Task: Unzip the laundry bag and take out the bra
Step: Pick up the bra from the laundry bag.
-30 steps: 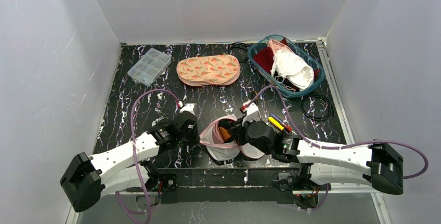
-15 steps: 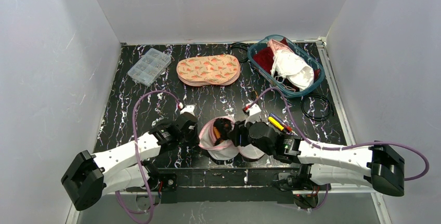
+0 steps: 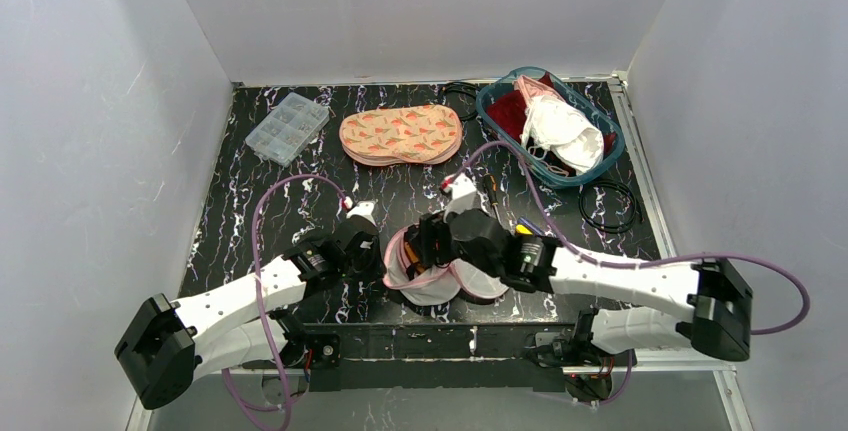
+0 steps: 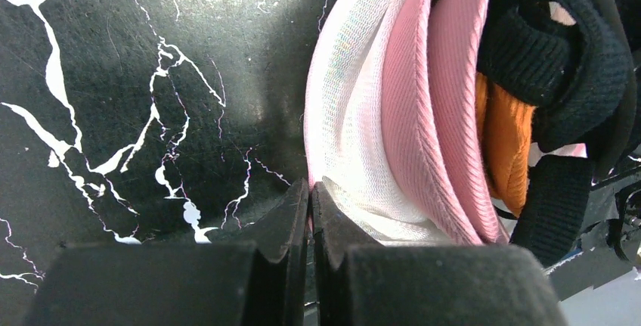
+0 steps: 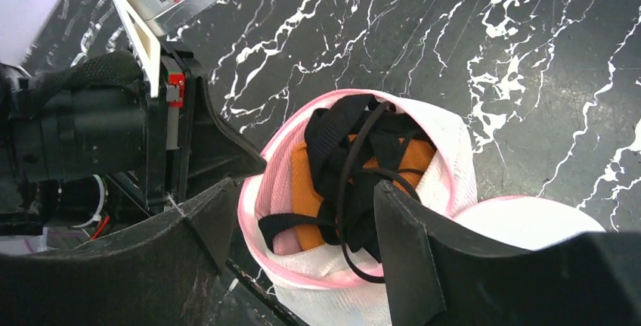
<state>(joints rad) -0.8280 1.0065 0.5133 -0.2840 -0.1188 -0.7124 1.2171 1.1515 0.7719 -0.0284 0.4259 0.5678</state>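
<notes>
Laundry bag (image 5: 453, 156) gapes open, black-and-orange bra (image 5: 344, 141) bunched inside it.

The table (image 3: 300, 181) has a black top like marble, with thin white and pale purple veins over it. Plain white walls close it on three sides: the back wall (image 3: 430, 11), the left wall (image 3: 90, 131) and the right wall (image 3: 760, 101). They meet at straight corners behind the far edge of the table. A silver metal rail (image 3: 640, 176) runs along the right edge of the top. Below the near edge lies a grey surface (image 3: 450, 411). The light is soft and even, and the walls show only faint shadows. In the wrist views the top gives a weak shine.
</notes>
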